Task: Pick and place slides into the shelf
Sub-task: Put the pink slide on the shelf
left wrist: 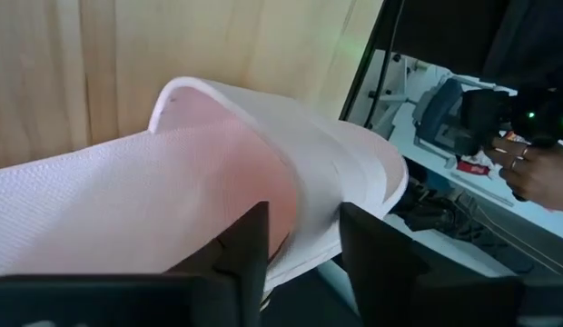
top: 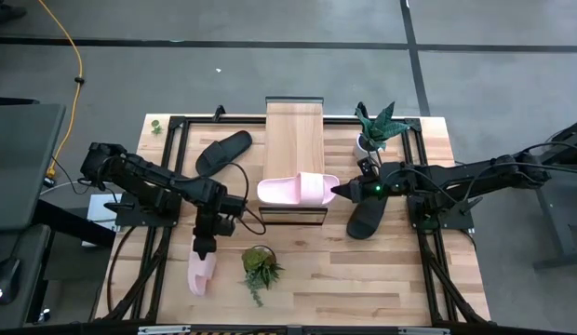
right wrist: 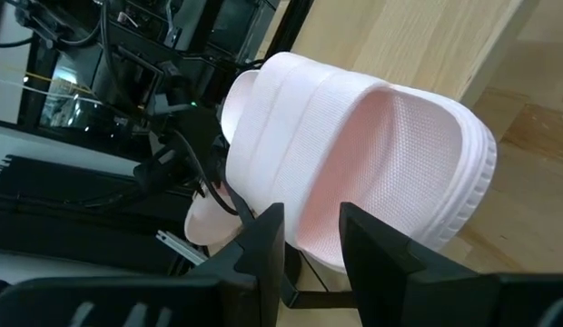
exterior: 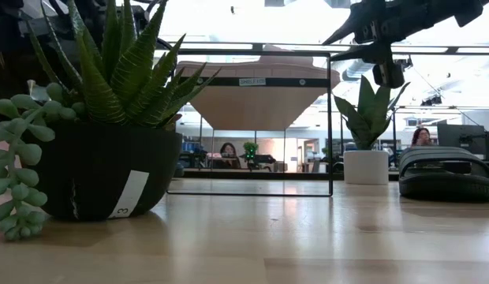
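Slide in hand: we see a pale pink foam slide sandal [top: 299, 190] lying crosswise on the near end of the long light-wood shelf [top: 294, 126], overhanging both long edges.
Right gripper: we read the right gripper [top: 337, 191] as pinching that slide's end at the shelf's right edge; in its wrist view the two dark fingers [right wrist: 263, 238] straddle the foam rim.
Second pink slide: the other pale pink slide [top: 201, 271] lies near the bench's front-left corner, toe toward the front edge.
Left gripper: the left gripper [top: 203, 249] points down at that slide's upper end; its fingers [left wrist: 248, 243] stand on either side of the wide strap [left wrist: 309, 182], and we cannot tell whether they press it yet.
Black slides: one black foam slide [top: 223, 151] lies left of the shelf toward the bench's back edge, the other [top: 367, 218] just right of the shelf below the right arm.
Plants: one small potted succulent [top: 260, 268] sits near the front edge, another [top: 376, 126] near the back-right corner.
Doing it well: we would judge the left should close squarely across the strap and lift straight, clear of the succulent; the right should turn its slide lengthwise along the plank before letting go, leaving room for three more.
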You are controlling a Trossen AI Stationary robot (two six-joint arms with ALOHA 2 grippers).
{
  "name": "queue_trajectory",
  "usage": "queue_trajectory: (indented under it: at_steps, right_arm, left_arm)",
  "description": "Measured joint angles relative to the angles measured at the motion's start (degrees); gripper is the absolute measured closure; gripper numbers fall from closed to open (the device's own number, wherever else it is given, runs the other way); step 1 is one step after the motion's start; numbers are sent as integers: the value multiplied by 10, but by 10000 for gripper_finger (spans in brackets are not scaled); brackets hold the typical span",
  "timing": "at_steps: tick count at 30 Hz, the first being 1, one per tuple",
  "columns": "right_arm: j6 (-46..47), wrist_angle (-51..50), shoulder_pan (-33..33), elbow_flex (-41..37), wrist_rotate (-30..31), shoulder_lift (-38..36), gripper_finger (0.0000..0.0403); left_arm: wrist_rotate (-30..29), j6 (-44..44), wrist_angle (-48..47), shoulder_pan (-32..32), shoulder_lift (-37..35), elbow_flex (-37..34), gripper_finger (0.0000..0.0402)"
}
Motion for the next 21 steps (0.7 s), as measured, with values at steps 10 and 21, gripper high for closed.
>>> queue_trajectory:
  at_steps: [10, 21]
  right_arm:
    - [0, 0, 0, 0, 8, 0, 304]
    - [0, -2, 0, 0, 8, 0, 304]
  left_arm:
    - [3, -1, 0, 0, 0, 0, 393]
    - [17, -18, -15, 0, 0, 0, 397]
